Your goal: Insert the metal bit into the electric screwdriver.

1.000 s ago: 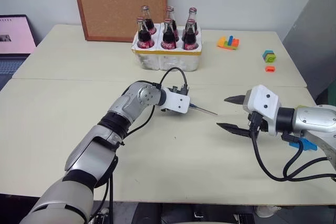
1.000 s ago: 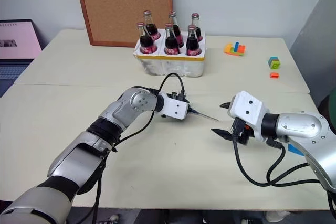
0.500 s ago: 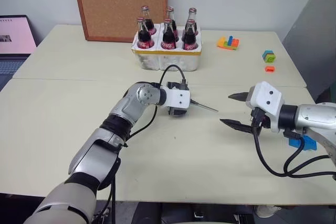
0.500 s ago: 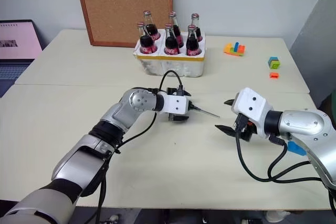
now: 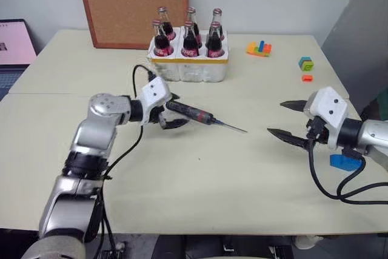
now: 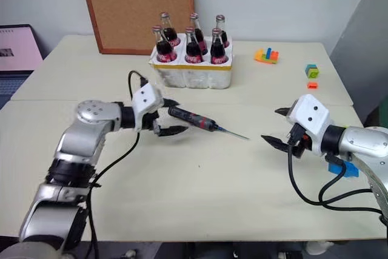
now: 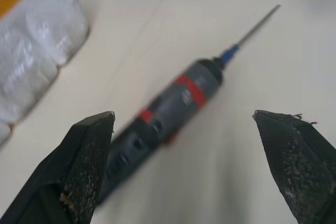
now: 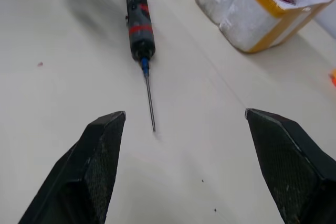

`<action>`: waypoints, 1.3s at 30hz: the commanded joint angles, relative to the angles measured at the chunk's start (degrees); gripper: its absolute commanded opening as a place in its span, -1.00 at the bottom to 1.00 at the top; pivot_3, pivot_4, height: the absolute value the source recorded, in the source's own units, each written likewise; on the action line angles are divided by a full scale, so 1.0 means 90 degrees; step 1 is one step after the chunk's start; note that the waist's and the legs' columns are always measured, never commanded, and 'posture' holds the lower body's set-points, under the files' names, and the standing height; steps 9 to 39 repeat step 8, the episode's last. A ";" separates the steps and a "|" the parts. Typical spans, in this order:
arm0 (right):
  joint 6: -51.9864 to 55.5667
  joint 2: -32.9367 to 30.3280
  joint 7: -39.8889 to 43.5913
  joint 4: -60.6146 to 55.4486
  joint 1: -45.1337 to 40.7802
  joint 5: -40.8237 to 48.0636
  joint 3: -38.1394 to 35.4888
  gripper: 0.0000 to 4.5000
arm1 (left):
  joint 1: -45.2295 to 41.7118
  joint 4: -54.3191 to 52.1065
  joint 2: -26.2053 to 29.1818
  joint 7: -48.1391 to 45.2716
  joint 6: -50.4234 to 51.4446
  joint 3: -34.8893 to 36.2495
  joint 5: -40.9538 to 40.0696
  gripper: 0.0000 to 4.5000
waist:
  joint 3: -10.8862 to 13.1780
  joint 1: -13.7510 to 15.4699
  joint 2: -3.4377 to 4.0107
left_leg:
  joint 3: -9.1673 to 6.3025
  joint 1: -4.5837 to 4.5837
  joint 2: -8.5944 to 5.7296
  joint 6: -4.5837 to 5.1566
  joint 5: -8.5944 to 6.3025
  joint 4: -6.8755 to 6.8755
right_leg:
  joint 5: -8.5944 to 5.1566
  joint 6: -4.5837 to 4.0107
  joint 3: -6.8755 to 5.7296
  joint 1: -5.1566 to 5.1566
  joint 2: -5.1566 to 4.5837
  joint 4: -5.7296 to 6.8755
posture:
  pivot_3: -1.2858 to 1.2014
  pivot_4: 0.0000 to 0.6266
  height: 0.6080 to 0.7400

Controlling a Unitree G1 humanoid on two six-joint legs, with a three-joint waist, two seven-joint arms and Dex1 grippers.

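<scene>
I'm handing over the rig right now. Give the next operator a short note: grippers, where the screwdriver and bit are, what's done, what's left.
Left gripper: open, empty, just behind the rear end of the electric screwdriver.
Right gripper: open, empty, off to the right, apart from the tool.
Screwdriver lies flat on the table in front of the bottle crate; the metal bit sticks out of its tip.
Done: bit looks inserted, tool set down.
Left: confirm the bit is fully seated; the frames cannot tell.

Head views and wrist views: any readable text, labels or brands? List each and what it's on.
None can be read.
Bottles: red labels with white script, too small to read.
Screwdriver: markings on the barrel, too blurred to read.
Laptop screen: pink page, content too small to read.
Green cube: a pale mark on one face, unreadable.
</scene>
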 commanded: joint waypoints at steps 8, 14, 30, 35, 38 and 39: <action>-0.0287 -0.0003 0.0601 -0.0176 0.0969 0.0596 -0.1685 0.70 | 0.1559 -0.1382 0.1280 0.0151 0.0744 0.1380 -0.0840 0.98 | 0.0000 0.0043 0.0001 | 0.0005 0.0015 -0.0007 0.0001 0.0000 0.0002 | 0.0001 0.0000 -0.0001 0.0011 -0.0017 0.0000 | 0.03 -0.52 1.00; -0.0287 -0.0003 0.0601 -0.0176 0.0969 0.0596 -0.1685 0.70 | 0.1559 -0.1382 0.1280 0.0151 0.0744 0.1380 -0.0840 0.98 | 0.0000 0.0043 0.0001 | 0.0005 0.0015 -0.0007 0.0001 0.0000 0.0002 | 0.0001 0.0000 -0.0001 0.0011 -0.0017 0.0000 | 0.03 -0.52 1.00; -0.0287 -0.0003 0.0601 -0.0176 0.0969 0.0596 -0.1685 0.70 | 0.1559 -0.1382 0.1280 0.0151 0.0744 0.1380 -0.0840 0.98 | 0.0000 0.0043 0.0001 | 0.0005 0.0015 -0.0007 0.0001 0.0000 0.0002 | 0.0001 0.0000 -0.0001 0.0011 -0.0017 0.0000 | 0.03 -0.52 1.00; -0.0287 -0.0003 0.0601 -0.0176 0.0969 0.0596 -0.1685 0.70 | 0.1559 -0.1382 0.1280 0.0151 0.0744 0.1380 -0.0840 0.98 | 0.0000 0.0043 0.0001 | 0.0005 0.0015 -0.0007 0.0001 0.0000 0.0002 | 0.0001 0.0000 -0.0001 0.0011 -0.0017 0.0000 | 0.03 -0.52 1.00; -0.0287 -0.0003 0.0601 -0.0176 0.0969 0.0596 -0.1685 0.70 | 0.1559 -0.1382 0.1280 0.0151 0.0744 0.1380 -0.0840 0.98 | 0.0000 0.0043 0.0001 | 0.0005 0.0015 -0.0007 0.0001 0.0000 0.0002 | 0.0001 0.0000 -0.0001 0.0011 -0.0017 0.0000 | 0.03 -0.52 1.00; -0.0287 -0.0003 0.0601 -0.0176 0.0969 0.0596 -0.1685 0.70 | 0.1559 -0.1382 0.1280 0.0151 0.0744 0.1380 -0.0840 0.98 | 0.0000 0.0043 0.0001 | 0.0005 0.0015 -0.0007 0.0001 0.0000 0.0002 | 0.0001 0.0000 -0.0001 0.0011 -0.0017 0.0000 | 0.03 -0.52 1.00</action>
